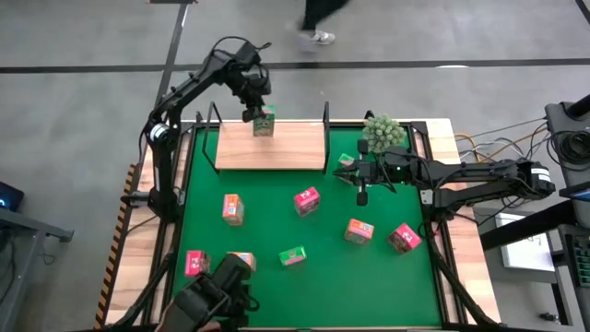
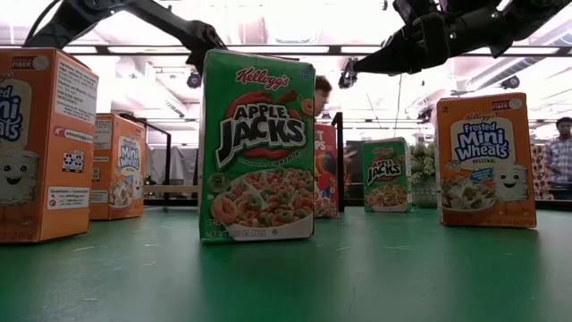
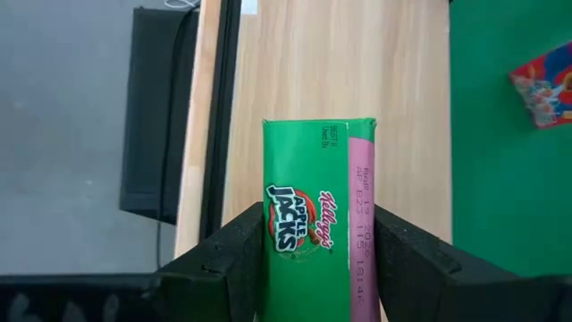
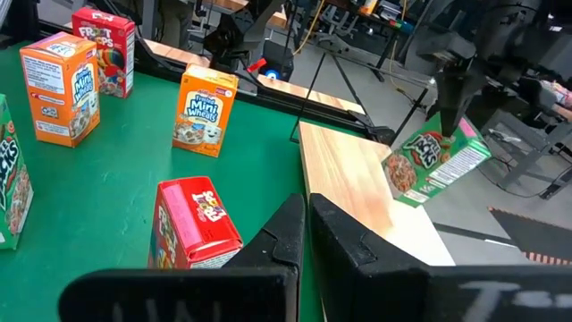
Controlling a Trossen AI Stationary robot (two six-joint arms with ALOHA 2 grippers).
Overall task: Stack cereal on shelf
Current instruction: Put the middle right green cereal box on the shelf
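My left gripper [image 1: 258, 109] is shut on a green cereal box [image 1: 265, 122] above the far edge of the light wooden shelf [image 1: 277, 148]. In the right wrist view this box [image 4: 435, 163] hangs tilted over the shelf board [image 4: 353, 174]. Several other cereal boxes stand or lie on the green mat: orange [image 1: 232, 208], pink-red [image 1: 307, 200], green [image 1: 292, 257]. My right gripper [image 1: 359, 177] waits shut at the right, beside the shelf's right end, near another green box [image 1: 348, 161]. My left gripper pinches the green box between its two fingers [image 3: 234, 255], on two opposite faces either side of the narrow printed panel [image 3: 308, 228]. The fingers come from above, slanting down. The box hangs below them, tilted and clear of the shelf.
A small green bushy plant [image 1: 383, 132] stands at the far right corner. More boxes lie near the front edge: pink-red [image 1: 195, 264], orange [image 1: 359, 231], pink-red [image 1: 404, 238]. Black wire brackets [image 1: 326, 124] stand at the shelf's ends. A person walks beyond the table.
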